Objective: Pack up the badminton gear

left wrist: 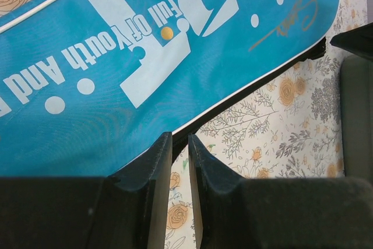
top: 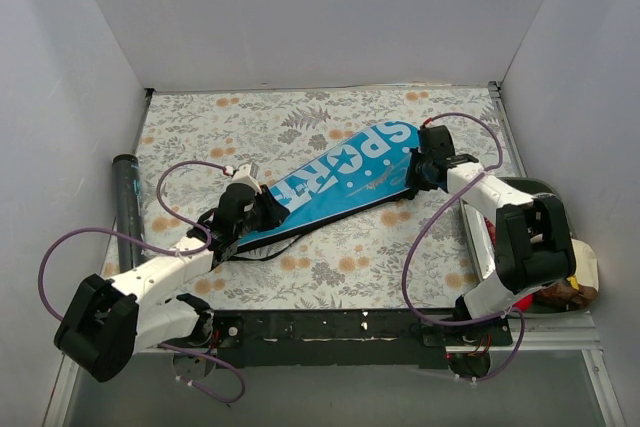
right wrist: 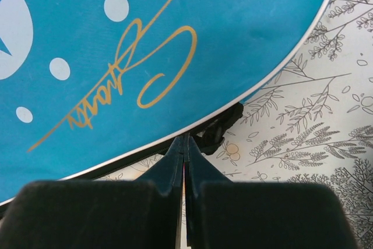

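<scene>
Both arms bolted to the black mounting bar look the same from my end: white shells on the links, chunky black housings at the joints. The left arm and right arm each trail a thin purple cable looping up from that bar. The left gripper and right gripper have matte black, wedge-shaped fingers.

Plain white walls at 9, 12 & 3 o'clock. Floral-print cloth covers tbl ctr. Black rail at 6. Light even, soft.
</scene>
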{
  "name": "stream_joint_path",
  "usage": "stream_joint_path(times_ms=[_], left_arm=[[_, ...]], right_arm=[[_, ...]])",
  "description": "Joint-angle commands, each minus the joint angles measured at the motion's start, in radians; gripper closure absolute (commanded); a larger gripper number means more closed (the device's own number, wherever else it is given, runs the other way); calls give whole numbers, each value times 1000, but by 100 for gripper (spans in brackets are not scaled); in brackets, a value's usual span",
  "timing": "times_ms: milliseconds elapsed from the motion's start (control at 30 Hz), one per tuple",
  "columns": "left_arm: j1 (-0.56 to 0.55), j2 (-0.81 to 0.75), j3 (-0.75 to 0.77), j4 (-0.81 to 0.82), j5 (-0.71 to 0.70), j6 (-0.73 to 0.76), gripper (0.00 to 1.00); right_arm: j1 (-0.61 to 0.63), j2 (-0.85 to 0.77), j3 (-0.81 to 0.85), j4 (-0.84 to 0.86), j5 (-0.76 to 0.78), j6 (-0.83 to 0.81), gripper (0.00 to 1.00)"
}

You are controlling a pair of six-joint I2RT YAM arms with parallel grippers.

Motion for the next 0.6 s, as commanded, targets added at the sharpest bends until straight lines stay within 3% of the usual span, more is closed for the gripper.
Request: stream_joint_path(times_ms=[0, 300, 567], left_arm=[[4, -30, -3, 0, 8, 7, 82], [4, -24, 3, 3, 6, 18, 82], [4, -20, 0, 14, 8, 15, 82]], right_arm=[[2, 37, 39, 47, -32, -18, 99], [2, 80, -11, 56, -6, -18, 99], [1, 74, -28, -50, 95, -49, 99]])
